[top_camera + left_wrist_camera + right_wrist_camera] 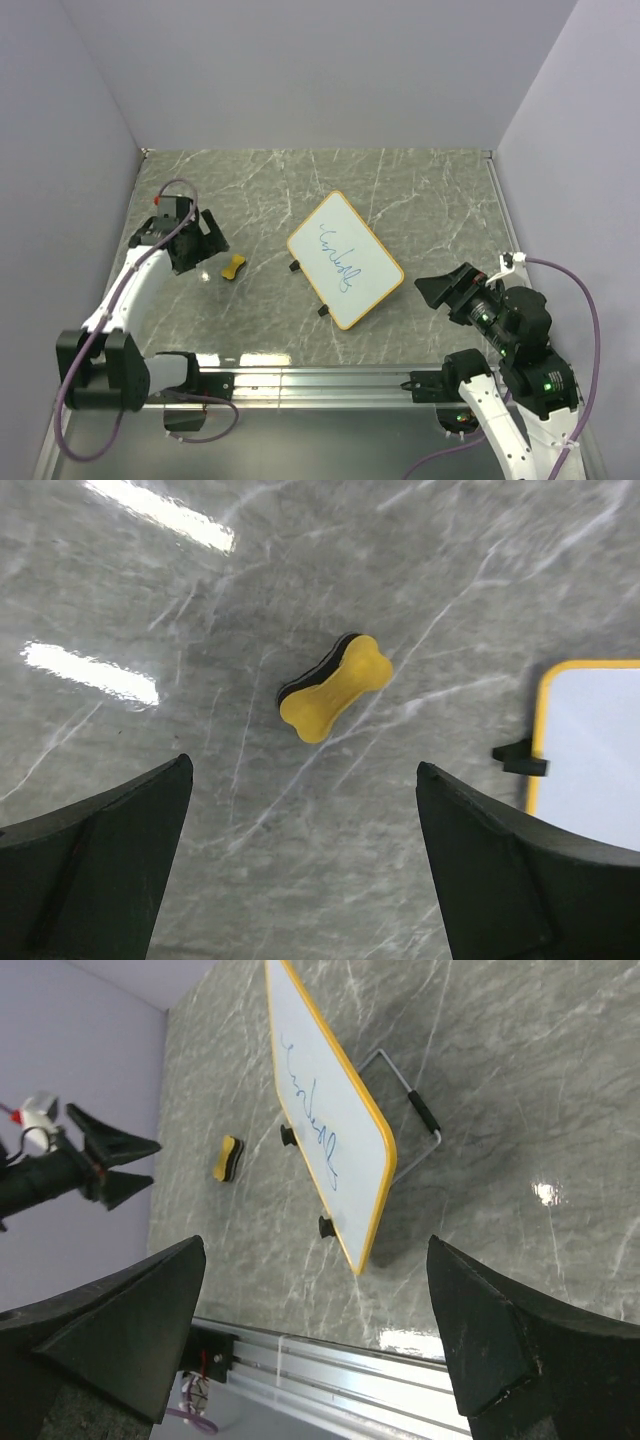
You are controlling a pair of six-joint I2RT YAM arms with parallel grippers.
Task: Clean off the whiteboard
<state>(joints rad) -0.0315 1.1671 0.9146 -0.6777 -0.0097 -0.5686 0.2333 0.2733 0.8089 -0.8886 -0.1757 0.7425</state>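
Observation:
The whiteboard (346,259), white with an orange-yellow frame and blue scribbles, lies tilted in the middle of the table on a wire stand; it also shows in the right wrist view (322,1110) and at the left wrist view's right edge (595,750). The small yellow bone-shaped eraser (233,267) lies on the marble left of it, seen too in the left wrist view (333,687) and the right wrist view (227,1158). My left gripper (207,241) is open and empty, hovering just left of the eraser. My right gripper (442,288) is open and empty, right of the board.
The wire stand (412,1110) sticks out behind the board. Two black clips (308,288) sit on its near-left edge. An aluminium rail (320,383) runs along the table's near edge. Purple walls close in the table.

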